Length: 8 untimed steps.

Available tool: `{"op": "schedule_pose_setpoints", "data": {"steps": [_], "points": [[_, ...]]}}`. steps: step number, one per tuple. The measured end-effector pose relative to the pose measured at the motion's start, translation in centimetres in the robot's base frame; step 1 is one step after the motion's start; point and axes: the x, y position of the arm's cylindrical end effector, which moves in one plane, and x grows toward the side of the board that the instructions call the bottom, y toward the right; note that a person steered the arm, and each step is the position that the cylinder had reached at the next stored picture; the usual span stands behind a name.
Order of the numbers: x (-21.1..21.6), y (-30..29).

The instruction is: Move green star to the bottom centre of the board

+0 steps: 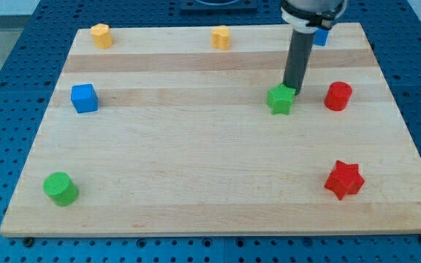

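Note:
The green star (280,100) lies on the wooden board (196,161), right of centre in the upper half. My tip (293,90) is at the star's upper right edge, touching or almost touching it. The dark rod rises from there toward the view's top.
A red cylinder (337,96) stands just right of the star. A red star (343,180) is at lower right, a green cylinder (61,188) at lower left, a blue cube (84,98) at left. Two yellow blocks (101,35) (221,37) and a blue block (320,36) sit along the top edge.

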Motion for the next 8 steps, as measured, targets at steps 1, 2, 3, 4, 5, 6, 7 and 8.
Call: {"op": "schedule_pose_setpoints", "data": {"steps": [1, 2, 3, 4, 5, 6, 7, 8], "points": [[1.9, -0.4], [2.2, -2.0], [2.6, -3.8], [4.1, -4.9], [5.8, -6.4], [6.0, -8.3], [6.0, -9.3], [6.5, -9.9]]}}
